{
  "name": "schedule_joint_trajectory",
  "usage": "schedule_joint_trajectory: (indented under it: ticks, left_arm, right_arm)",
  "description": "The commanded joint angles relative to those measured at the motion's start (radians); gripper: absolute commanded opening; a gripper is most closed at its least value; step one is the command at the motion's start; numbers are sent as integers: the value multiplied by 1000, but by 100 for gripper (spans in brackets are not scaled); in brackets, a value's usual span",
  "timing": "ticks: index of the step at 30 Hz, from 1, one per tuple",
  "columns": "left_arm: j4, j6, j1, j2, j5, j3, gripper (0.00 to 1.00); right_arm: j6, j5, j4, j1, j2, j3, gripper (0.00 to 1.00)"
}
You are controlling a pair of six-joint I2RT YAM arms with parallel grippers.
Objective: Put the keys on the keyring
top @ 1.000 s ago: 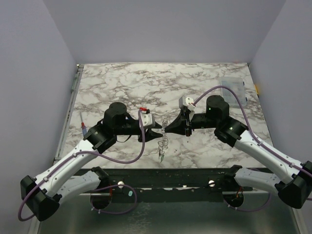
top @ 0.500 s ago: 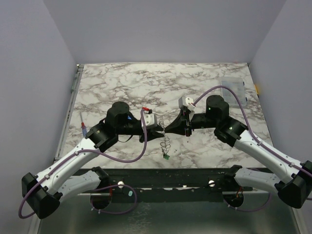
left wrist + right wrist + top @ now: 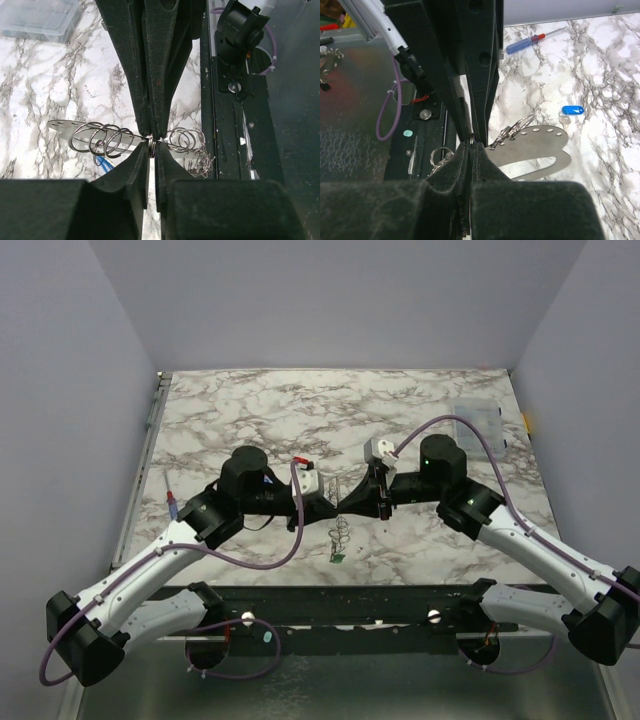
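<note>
Keyring (image 3: 535, 150) partly hidden behind right hand (image 3: 472, 144).

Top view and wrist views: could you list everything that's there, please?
table: one, grey-veined white marble, under everything
keyring: one, silvery, at centre where the grippers meet
split rings: several, silvery, strung on the keyring
keys: two seen, one blue lying on the table, one green at the rings' low end
screwdriver: one, red-and-blue handle, table's left edge
box: one, clear plastic, table's far right
left gripper: one, black, tips at the rings
right gripper: one, black, shut on the keyring
</note>
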Motion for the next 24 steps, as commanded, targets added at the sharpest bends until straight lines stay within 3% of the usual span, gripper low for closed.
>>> schedule_joint_trajectory:
  ticks: [1,2,9,11,14,24]
  left_arm:
    - [4,15,-3,33,66,42,6]
    - [4,21,-3,39,69,46,0]
    - [9,80,-3,45,33,53,0]
    - [12,88,-4,40,24,50,0]
    - [25,116,-4,21,31,37,0]
    - [66,134,-3,-13,25,-1,0]
  right_arm:
    - [1,-67,12,2,12,7,1]
    - [1,-71,11,3,13,7,1]
    - [17,-53,26,3,-8,1,1]
    - [23,-48,32,2,-18,-2,9]
    - [32,-42,40,2,-31,-6,32]
    - [41,-9,68,2,-97,-25,52]
